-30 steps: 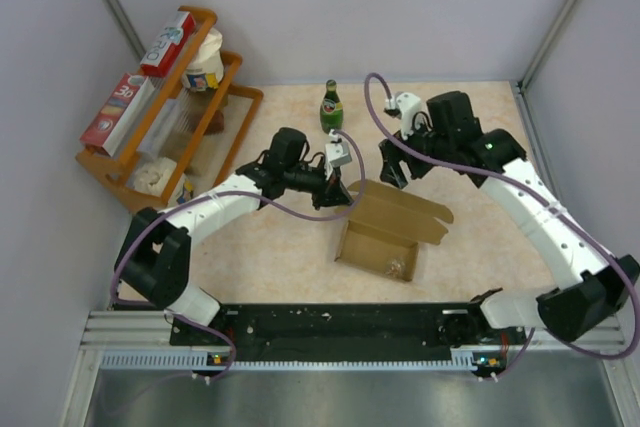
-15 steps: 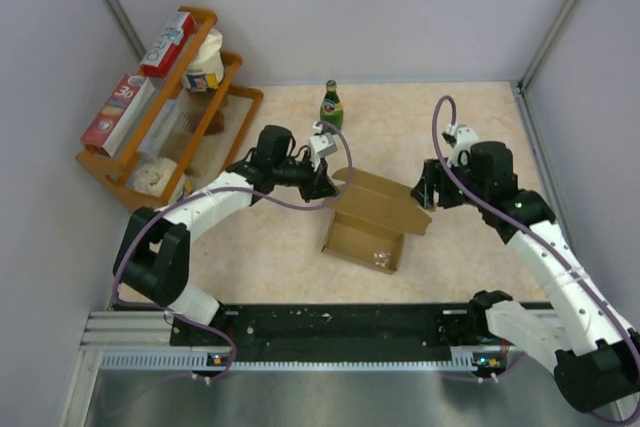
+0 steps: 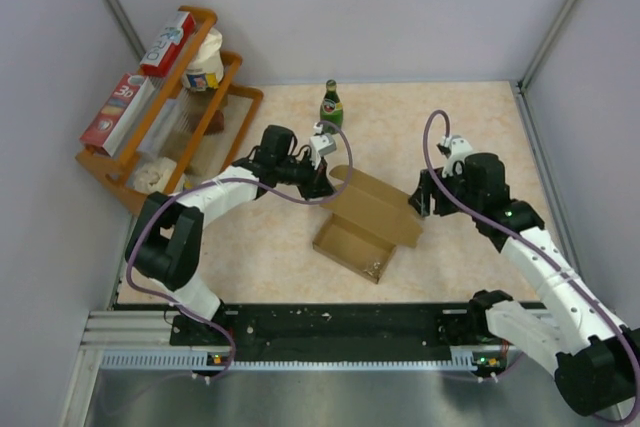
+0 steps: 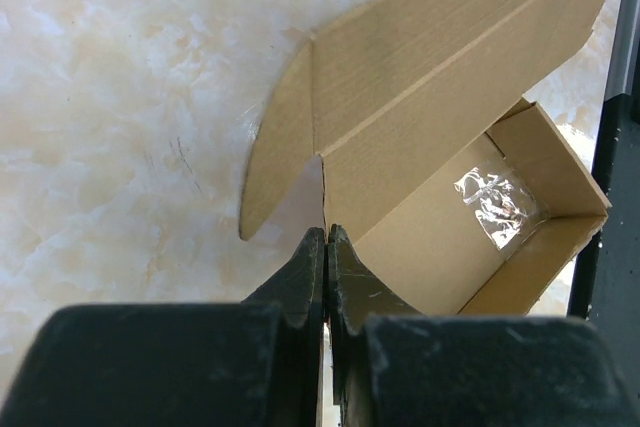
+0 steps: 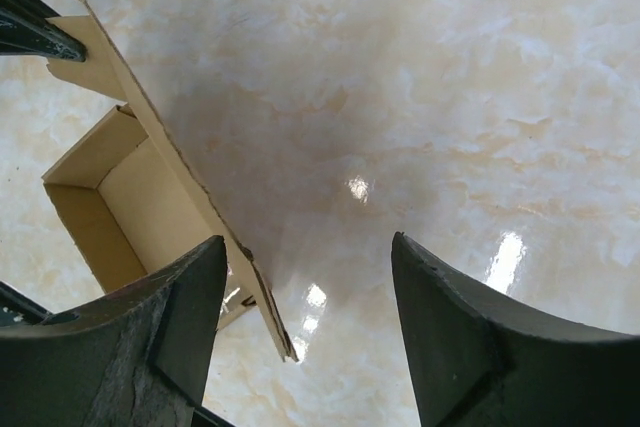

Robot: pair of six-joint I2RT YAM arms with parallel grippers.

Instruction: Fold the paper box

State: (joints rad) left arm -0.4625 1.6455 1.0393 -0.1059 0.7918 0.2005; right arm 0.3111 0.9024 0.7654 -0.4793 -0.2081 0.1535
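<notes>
Top external view: paper box (image 3: 365, 223) tray formed, lid unclosed; left gripper (image 3: 324, 185) pinches its flap, right gripper (image 3: 418, 203) agape, empty.

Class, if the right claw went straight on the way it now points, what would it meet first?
Most likely the raised lid edge of the paper box, just inside one finger of the open right claw. Otherwise bare tabletop; depth is unclear.

Bench (image 3: 470, 117): beige marbled top, glossy. Glare spot (image 5: 355, 187) on it between the right jaws. Plain pale grey walls (image 3: 350, 7) on three sides. Orange wooden rack (image 3: 142, 132) well left of the left jaws, against the wall.
</notes>
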